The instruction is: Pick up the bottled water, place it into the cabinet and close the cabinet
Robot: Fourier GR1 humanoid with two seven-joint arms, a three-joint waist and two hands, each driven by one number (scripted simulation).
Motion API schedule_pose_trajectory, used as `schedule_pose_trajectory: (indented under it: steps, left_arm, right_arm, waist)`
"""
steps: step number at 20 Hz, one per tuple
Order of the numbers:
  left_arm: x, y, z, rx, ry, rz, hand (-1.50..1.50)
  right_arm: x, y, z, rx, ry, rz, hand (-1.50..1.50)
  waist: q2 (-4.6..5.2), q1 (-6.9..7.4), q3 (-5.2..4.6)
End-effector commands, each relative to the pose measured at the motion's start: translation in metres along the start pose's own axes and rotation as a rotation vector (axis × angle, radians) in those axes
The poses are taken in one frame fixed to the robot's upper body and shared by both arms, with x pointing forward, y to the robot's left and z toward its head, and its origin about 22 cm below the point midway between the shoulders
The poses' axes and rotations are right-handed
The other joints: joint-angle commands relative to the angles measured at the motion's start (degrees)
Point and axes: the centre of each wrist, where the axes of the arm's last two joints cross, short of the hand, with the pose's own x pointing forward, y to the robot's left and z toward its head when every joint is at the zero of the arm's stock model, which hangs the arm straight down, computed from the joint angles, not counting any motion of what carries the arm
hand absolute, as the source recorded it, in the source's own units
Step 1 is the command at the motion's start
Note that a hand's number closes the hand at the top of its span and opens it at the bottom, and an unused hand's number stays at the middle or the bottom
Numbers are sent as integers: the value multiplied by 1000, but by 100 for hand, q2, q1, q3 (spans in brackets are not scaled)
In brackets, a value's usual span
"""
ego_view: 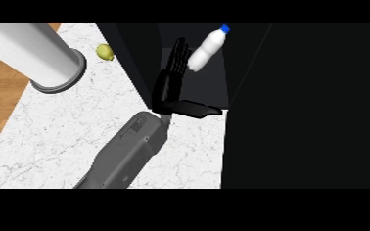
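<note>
The bottled water (207, 50), white with a blue cap, lies tilted inside the dark open cabinet (209, 85), cap pointing to the upper right. My left hand (171, 80) reaches into the cabinet just left of the bottle. Its fingers are straight and point away from me, their tips next to the bottle's lower end, and its thumb sticks out to the right. It holds nothing. A wide dark cabinet panel (296, 107) fills the right side of the view. My right hand does not show.
A big grey cylinder (43, 54) stands at the upper left on the white marble counter (65, 132). A small yellow-green fruit (104, 52) lies beside the cabinet's left wall. Wooden floor (11, 85) shows past the counter's left edge.
</note>
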Motion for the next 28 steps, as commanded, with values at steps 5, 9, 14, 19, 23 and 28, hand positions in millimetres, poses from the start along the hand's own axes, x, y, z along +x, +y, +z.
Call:
schedule_pose_trajectory:
  steps: [5, 9, 14, 19, 23, 28]
  left_arm:
    - [23, -4, 48, -71, -3, 86, -150]
    - [39, 11, 74, -78, 10, 104, 150]
    - [48, 42, 107, -42, 40, 94, 150]
    - [73, 58, 130, 10, 9, 78, -150]
    - [91, 85, 145, 54, -4, 63, -150]
    - [112, 107, 171, 111, -22, 110, -150]
  right_arm:
    - [44, 8, 4, 77, -12, 97, -150]
    - [35, 5, 0, 217, -8, 107, -150]
    - [41, 4, 1, 383, 70, 151, 150]
    - [54, 19, -3, 512, 19, 143, 150]
    - [68, 26, -3, 564, -21, 164, 150]
    - [61, 39, -3, 710, 53, 98, 150]
  waist:
    - [-3, -10, 0]
    - [-14, 46, 0]
    - [-2, 26, -5]
    - [-34, 64, -7]
    - [-21, 4, -7]
    - [-57, 58, -20]
